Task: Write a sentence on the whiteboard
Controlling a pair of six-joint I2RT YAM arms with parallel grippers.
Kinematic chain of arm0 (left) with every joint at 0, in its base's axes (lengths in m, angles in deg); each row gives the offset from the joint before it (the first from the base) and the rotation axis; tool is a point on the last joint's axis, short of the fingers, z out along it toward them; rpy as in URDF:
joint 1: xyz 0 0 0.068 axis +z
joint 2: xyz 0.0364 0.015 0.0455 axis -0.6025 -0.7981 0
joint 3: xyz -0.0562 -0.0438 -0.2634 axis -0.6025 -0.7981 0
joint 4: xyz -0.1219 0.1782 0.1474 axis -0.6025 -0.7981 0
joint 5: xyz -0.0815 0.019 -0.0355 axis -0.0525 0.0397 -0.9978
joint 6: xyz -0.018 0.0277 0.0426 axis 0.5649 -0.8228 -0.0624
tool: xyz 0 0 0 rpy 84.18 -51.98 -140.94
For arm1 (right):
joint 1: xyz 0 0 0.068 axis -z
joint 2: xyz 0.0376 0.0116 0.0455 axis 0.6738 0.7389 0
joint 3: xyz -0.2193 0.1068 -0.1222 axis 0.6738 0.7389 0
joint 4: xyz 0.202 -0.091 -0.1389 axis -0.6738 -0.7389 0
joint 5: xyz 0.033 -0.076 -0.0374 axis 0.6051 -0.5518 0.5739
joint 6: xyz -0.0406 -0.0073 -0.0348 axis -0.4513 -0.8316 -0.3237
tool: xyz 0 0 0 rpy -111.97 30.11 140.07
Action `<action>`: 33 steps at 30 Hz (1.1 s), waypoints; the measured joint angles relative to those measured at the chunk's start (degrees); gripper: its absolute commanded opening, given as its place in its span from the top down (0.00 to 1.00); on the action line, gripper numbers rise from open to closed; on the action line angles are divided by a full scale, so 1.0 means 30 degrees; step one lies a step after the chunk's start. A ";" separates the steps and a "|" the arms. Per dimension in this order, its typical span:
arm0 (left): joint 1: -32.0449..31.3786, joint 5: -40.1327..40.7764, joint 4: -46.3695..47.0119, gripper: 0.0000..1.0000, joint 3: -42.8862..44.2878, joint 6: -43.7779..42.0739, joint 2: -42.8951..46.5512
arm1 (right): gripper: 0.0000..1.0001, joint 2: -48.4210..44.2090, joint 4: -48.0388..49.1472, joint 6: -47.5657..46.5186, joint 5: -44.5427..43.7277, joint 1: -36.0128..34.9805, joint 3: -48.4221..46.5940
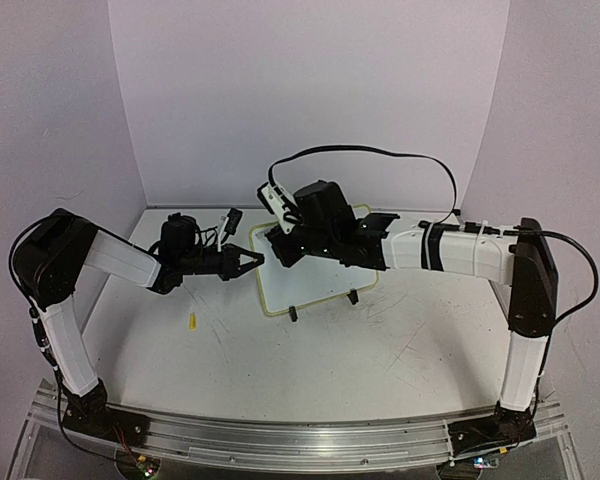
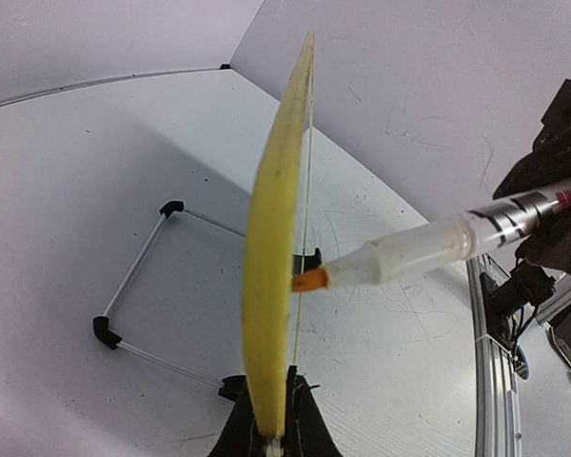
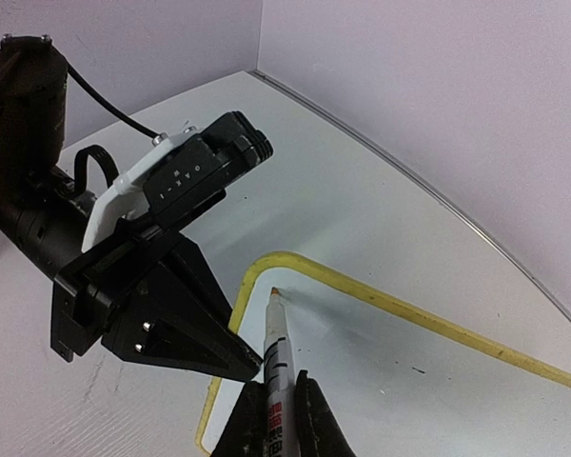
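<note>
The whiteboard (image 1: 315,272), white with a thin yellow rim, stands tilted on black clip feet mid-table. My left gripper (image 1: 254,262) is shut on its left rim; in the left wrist view the rim (image 2: 271,286) runs edge-on out of that gripper (image 2: 274,433). My right gripper (image 3: 278,419) is shut on a white marker (image 3: 276,352). The marker's orange tip (image 3: 274,292) touches the board face (image 3: 409,381) near its top left corner and also shows in the left wrist view as the orange tip (image 2: 309,280). No writing shows on the board.
A small yellow piece (image 1: 193,320) lies on the table left of the board. The board's wire stand (image 2: 138,286) reaches out behind it. White walls close in the table at the back and sides. The right arm (image 1: 450,250) stretches across above the board's right side.
</note>
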 measured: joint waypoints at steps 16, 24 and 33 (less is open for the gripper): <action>0.0000 0.0032 -0.0138 1.00 0.0007 -0.0019 0.0029 | 1.00 0.0000 -0.0007 0.0157 -0.0746 -0.0087 -0.0005; 0.0000 0.0083 -0.0153 1.00 0.0015 -0.0019 0.0034 | 1.00 0.0000 -0.0015 0.0221 -0.1135 -0.0095 -0.0005; 0.0000 0.0124 -0.0177 1.00 0.0015 -0.0012 0.0029 | 1.00 0.0000 -0.0015 0.0378 -0.1350 -0.0087 0.0003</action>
